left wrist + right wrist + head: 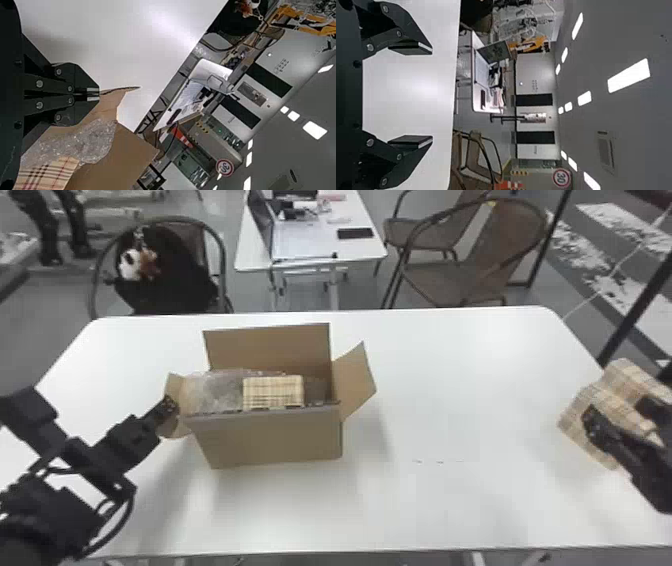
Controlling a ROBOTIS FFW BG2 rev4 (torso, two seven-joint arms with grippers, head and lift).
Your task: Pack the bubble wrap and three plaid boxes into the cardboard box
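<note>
The open cardboard box stands left of the table's middle. Inside it lie bubble wrap and one plaid box. My left gripper is at the carton's left flap. In the left wrist view that gripper is shut, its tips against the flap's edge; whether cardboard is pinched between them is unclear. More plaid boxes stand close together at the table's right edge, partly hidden by my right gripper. In the right wrist view this gripper is open with nothing between its fingers.
The carton's back flap stands up and its right flap spreads outward. White tabletop lies between the carton and the plaid boxes on the right. Chairs and a second table stand beyond the far edge.
</note>
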